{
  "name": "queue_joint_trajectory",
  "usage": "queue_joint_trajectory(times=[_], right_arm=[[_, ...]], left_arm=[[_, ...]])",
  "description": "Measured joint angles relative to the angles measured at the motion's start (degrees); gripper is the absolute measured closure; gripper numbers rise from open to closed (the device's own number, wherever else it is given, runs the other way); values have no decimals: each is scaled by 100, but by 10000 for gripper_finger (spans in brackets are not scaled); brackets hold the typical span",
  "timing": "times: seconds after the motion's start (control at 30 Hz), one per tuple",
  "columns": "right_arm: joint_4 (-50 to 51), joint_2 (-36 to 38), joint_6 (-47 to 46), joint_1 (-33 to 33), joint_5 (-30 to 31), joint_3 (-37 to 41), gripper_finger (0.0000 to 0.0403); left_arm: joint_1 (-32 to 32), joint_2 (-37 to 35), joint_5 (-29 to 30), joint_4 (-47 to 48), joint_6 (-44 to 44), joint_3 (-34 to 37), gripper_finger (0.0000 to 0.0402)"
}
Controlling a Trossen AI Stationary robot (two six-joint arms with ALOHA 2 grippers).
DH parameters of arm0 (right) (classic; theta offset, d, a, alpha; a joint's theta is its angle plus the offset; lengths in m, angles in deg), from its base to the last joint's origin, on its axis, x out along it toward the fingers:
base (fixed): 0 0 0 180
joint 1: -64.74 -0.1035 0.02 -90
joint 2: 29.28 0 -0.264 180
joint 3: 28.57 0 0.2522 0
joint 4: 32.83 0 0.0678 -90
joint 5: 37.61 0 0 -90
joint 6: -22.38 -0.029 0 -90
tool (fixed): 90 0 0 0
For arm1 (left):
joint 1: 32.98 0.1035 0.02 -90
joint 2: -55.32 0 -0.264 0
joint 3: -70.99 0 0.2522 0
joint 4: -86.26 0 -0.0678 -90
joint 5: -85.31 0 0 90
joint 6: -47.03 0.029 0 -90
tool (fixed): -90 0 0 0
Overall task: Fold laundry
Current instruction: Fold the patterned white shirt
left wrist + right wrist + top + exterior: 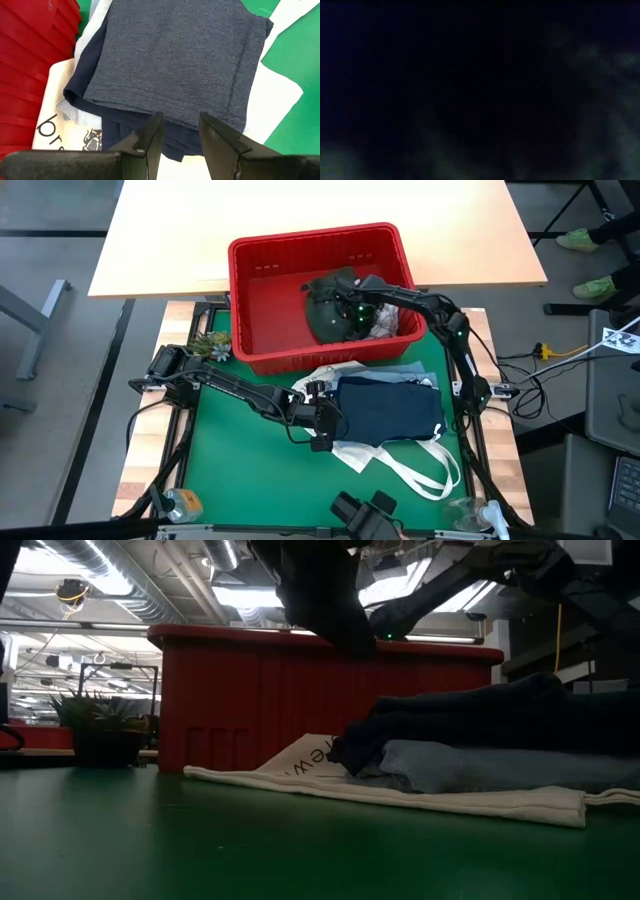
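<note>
From above we see the whole layout: the red basket [322,295] stands at the far end of the green mat [240,460], and just near of it a folded navy garment [390,412] lies on a light blue denim piece [385,377], both resting on a white tote bag [400,465] whose handles trail toward the near right corner. The left gripper [322,418] sits at the left edge of that stack, and its wrist view adds what the overhead cannot: its two dark fingers [150,137] stand slightly apart, nothing between them, just short of the navy hem, with printed lettering on the tote below. The right gripper [352,308] reaches into the basket over a dark olive garment [332,310], beside a white printed piece [385,325] in the right part of the basket. Its wrist view is almost black, pressed up against dark cloth, so we cannot tell how its fingers stand or whether they pinch anything. The level view shows the stack's height: navy folds on the denim layer [480,765], the tote flat beneath, the basket wall right behind. Open mat lies to the left and near side of the stack; a small potted plant [212,345] sits at the basket's left corner.
</note>
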Motion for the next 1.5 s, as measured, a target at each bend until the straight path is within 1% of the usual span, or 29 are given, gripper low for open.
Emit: queue_joint_trajectory(times=[0.37,0.47,0.53,0.6,0.77,0.83,1.0,1.07,1.2,1.4,1.5], right_arm=[[5,-82,-7,0,4,-8,249],[7,-86,-9,0,4,-8,257],[10,-86,-11,0,4,-6,273],[13,-88,-11,0,4,-5,298],[61,-90,-2,0,0,-4,378],[85,-66,19,0,0,1,393],[278,223,131,0,-7,18,374],[363,425,134,2,-7,18,376],[373,826,154,2,-31,18,396],[380,1381,158,4,-114,16,389],[382,1599,198,4,-114,16,394]], left_arm=[[0,1,0,0,0,0,281],[0,2,0,0,0,0,281],[0,2,0,0,0,0,281],[0,2,0,0,0,0,281],[0,2,0,0,-2,0,281],[0,2,0,0,-2,0,281],[-20,2,0,2,-11,0,281],[-41,2,0,2,-13,0,281],[-48,2,-2,2,-11,0,281],[-44,2,0,3,-7,0,281],[-44,2,0,4,-6,0,281]])
